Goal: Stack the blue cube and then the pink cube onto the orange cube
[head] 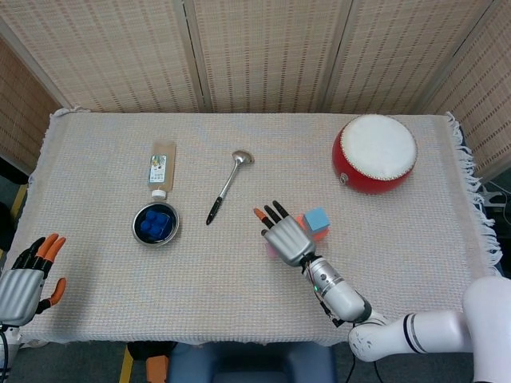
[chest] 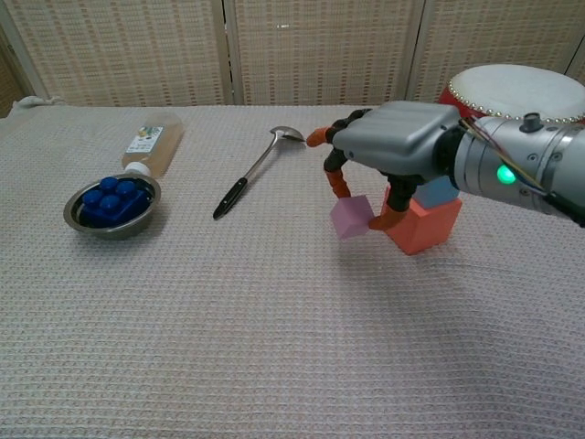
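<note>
Right hand pinches the pink cube under its palm, lifted off the cloth mid-frame, just left of the orange cube with the blue cube on top. Left hand sits lower left, fingers spread, holding nothing.

Pink cube lifted, tilted — blue cube atop orange cube.

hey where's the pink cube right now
In the chest view the pink cube is pinched in the right hand, lifted off the table just left of the orange cube, which carries the blue cube.
</note>
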Robot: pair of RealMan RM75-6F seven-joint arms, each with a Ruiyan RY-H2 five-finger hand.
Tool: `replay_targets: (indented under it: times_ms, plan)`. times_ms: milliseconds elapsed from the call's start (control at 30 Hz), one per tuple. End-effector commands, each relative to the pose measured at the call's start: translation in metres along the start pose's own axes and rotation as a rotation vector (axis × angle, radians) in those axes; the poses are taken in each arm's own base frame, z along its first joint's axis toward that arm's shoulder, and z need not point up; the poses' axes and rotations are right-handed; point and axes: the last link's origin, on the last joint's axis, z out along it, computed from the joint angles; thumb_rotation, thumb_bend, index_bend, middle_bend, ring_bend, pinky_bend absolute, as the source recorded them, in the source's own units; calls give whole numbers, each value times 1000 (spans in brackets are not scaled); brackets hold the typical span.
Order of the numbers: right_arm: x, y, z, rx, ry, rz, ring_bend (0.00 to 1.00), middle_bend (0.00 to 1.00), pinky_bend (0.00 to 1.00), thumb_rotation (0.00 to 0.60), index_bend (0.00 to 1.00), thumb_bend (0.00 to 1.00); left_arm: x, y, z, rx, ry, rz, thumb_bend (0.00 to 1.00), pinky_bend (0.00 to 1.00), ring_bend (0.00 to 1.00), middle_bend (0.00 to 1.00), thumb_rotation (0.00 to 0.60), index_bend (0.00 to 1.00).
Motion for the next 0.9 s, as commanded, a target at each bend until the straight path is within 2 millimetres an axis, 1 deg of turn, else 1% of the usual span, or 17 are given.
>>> replay_targets:
  times_ms: [33, 200, 333, 500, 633, 767, 900]
  plan:
    - [24, 16, -3, -16, 14, 49, 0, 0, 0, 600, 552, 144, -2, 1, 1, 1, -6, 4, 482, 163, 0, 0, 600, 0]
    - [47, 41, -7, -55, -11, 82, 0, 0, 0, 600, 552, 144, -6, 4, 3, -3, -20, 16, 483, 162, 0, 0, 600, 0]
    - [60, 56, -10, -68, -40, 118, 0, 0, 0, 600, 553, 144, -9, 6, 4, -7, -30, 25, 483, 162, 0, 0, 600, 0]
    - [74, 77, -13, -78, -98, 93, 0, 0, 0, 600, 557, 144, -12, 7, 6, -9, -41, 35, 483, 162, 0, 0, 600, 0]
    - [76, 90, -15, -99, -132, 29, 0, 0, 0, 600, 566, 144, -13, 7, 6, -3, -41, 40, 483, 162, 0, 0, 600, 0]
    - [74, 94, -17, -112, -158, 4, 0, 0, 0, 600, 566, 144, -14, 8, 7, -2, -43, 45, 483, 162, 0, 0, 600, 0]
    - [67, 99, -18, -116, -185, -5, 0, 0, 0, 600, 567, 144, -16, 9, 7, -3, -48, 48, 483, 163, 0, 0, 600, 0]
